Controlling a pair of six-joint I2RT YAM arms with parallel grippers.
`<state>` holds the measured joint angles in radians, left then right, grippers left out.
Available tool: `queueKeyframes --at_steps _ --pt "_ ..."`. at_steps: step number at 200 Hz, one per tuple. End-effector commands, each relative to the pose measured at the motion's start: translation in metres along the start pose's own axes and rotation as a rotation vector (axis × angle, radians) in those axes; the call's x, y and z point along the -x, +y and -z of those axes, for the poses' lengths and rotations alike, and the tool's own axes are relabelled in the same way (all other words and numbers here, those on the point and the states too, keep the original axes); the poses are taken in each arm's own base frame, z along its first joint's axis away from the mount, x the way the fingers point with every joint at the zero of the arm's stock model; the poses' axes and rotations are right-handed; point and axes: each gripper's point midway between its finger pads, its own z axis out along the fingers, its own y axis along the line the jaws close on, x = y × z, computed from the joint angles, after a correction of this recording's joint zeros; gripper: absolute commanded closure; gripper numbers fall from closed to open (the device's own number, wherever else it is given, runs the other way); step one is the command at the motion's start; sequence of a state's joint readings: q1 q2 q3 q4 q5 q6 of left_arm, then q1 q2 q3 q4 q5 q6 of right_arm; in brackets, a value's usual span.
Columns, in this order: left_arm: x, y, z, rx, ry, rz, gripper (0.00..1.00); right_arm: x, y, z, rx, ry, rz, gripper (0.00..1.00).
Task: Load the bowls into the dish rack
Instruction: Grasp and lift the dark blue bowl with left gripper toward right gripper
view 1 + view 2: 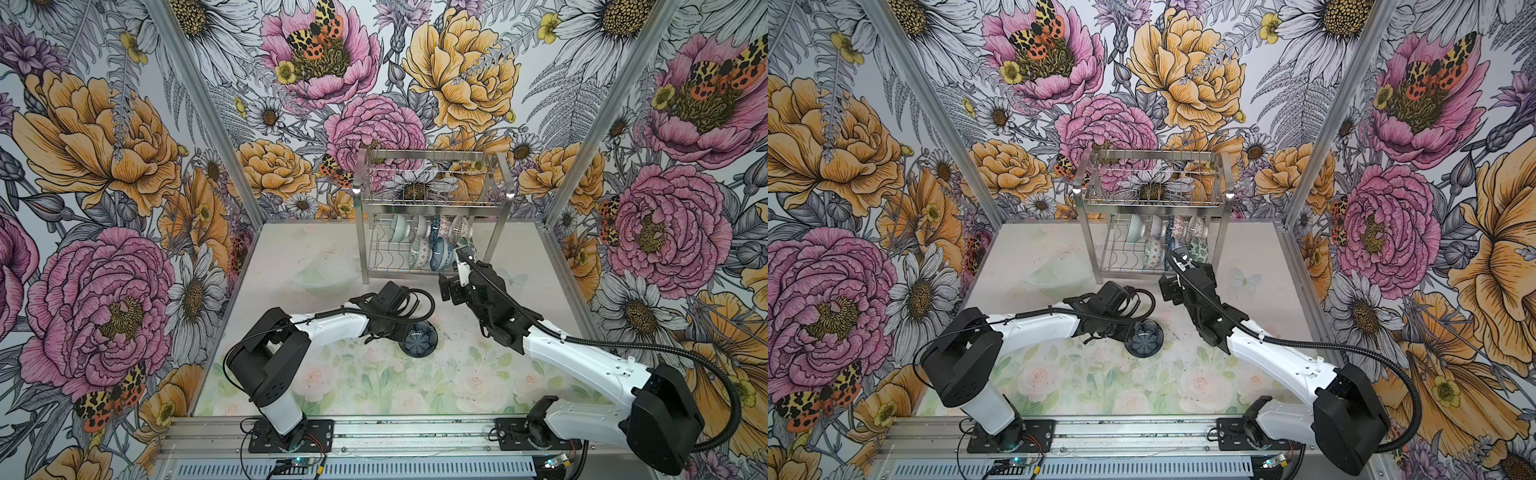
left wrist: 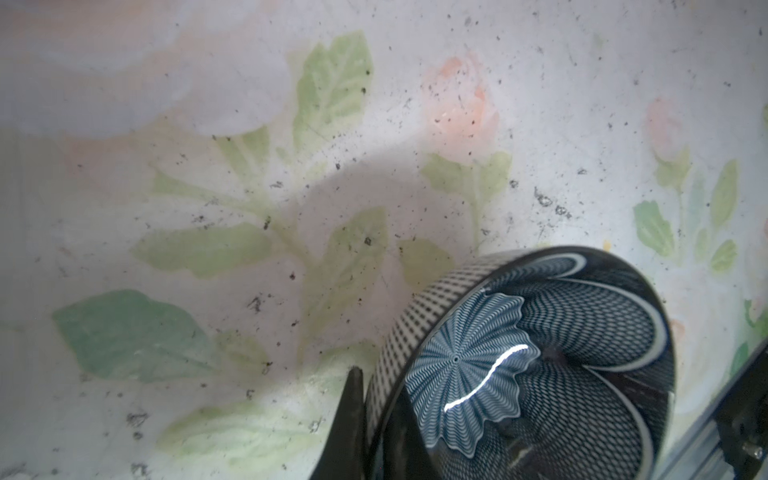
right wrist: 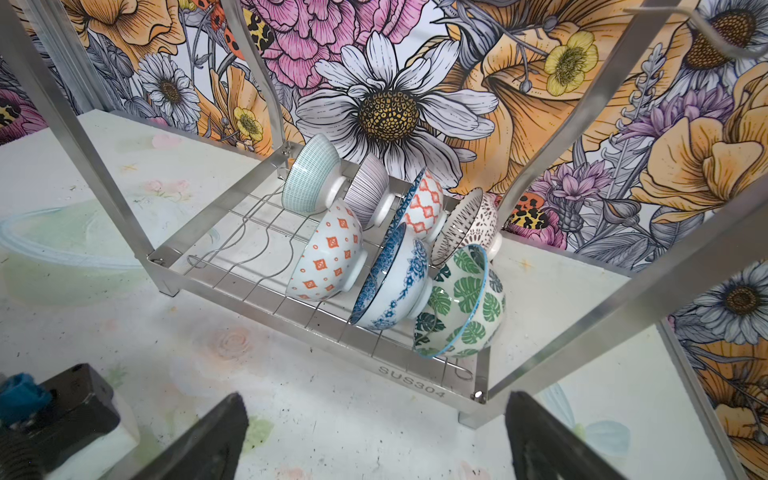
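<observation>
One dish rack [image 1: 432, 156], two grippers, and I count eight bowls [image 3: 328, 253] in all. Seven of them stand on edge in two rows on the lower tier [image 3: 407, 382], crowded toward its right end, the green leaf bowl [image 3: 461, 303] nearest the front corner. The eighth, the dark petal bowl [image 1: 419, 338], is out at the middle of the table [image 1: 498, 374], well apart from the rack. The clenched left gripper [image 2: 374, 407] pinches its rim, one finger outside the wall and one inside. The right gripper [image 3: 376, 399] hangs spread wide and empty just before the rack's front rail.
</observation>
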<state>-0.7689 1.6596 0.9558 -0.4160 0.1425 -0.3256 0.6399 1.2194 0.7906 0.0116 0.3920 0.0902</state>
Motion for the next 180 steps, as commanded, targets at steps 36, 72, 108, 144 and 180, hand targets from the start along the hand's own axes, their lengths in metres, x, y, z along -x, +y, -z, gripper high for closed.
queueKeyframes --at_steps 36,72,108,144,180 --pt "0.048 0.021 0.08 0.112 -0.256 -0.008 1.0 0.017 -0.001 0.011 0.026 -0.033 -0.046 0.0" --pt "0.101 0.031 0.16 0.197 -0.579 0.024 1.0 0.031 0.01 0.02 0.103 -0.073 -0.069 0.0" --pt "0.14 0.031 0.212 0.244 -0.796 0.026 1.0 0.062 0.028 0.036 0.21 -0.138 -0.087 0.0" --pt "0.159 0.024 0.229 0.245 -0.872 -0.004 1.0 0.09 0.045 0.059 0.362 -0.23 -0.158 0.0" --pt "0.172 0.016 0.234 0.207 -0.904 -0.019 1.0 0.106 0.059 0.062 0.45 -0.253 -0.202 0.01"
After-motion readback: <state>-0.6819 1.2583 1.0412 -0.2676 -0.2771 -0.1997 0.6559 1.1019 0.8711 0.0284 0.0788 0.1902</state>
